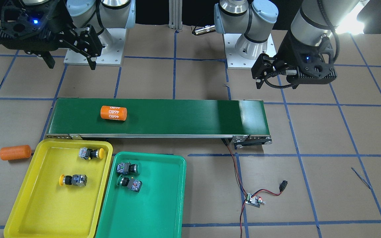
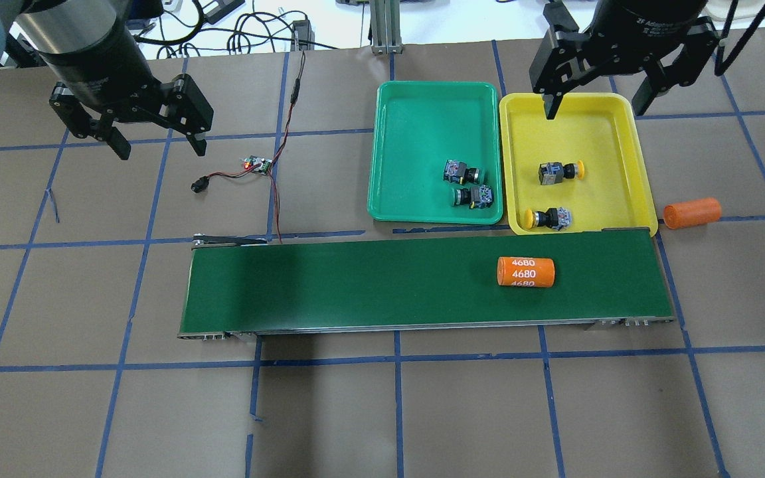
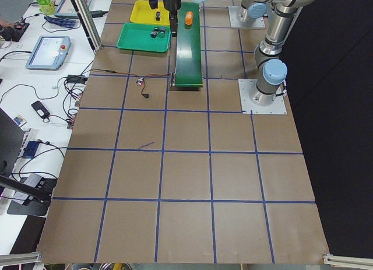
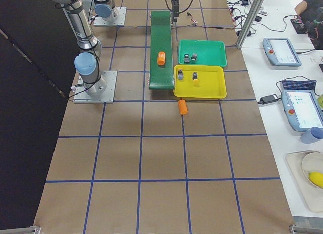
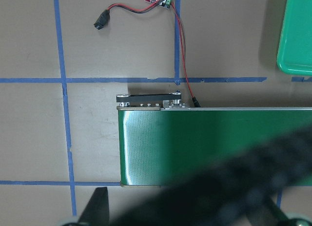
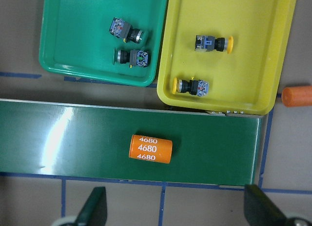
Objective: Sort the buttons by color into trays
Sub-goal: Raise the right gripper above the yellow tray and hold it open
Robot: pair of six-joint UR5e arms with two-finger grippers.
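Right gripper [image 2: 595, 105] hangs above the conveyor belt, jaws spread wide and holding nothing. Both yellow buttons [image 2: 558, 171] lie on their sides in the yellow tray. Next over, toward the left gripper [image 2: 159, 143], the green tray [image 2: 422, 126] holds both green buttons [image 2: 462, 174] (close together). That gripper, equally wide and empty, hovers well apart from both trays. One orange cylinder [image 2: 525, 271] lies on the conveyor belt [image 2: 356, 285] beside the yellow tray.

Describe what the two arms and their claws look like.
The left arm and right arm are silver-grey tubes with pale blue joint caps. The left claw and right claw are black, two-fingered, on black wrist housings each showing a blue light.
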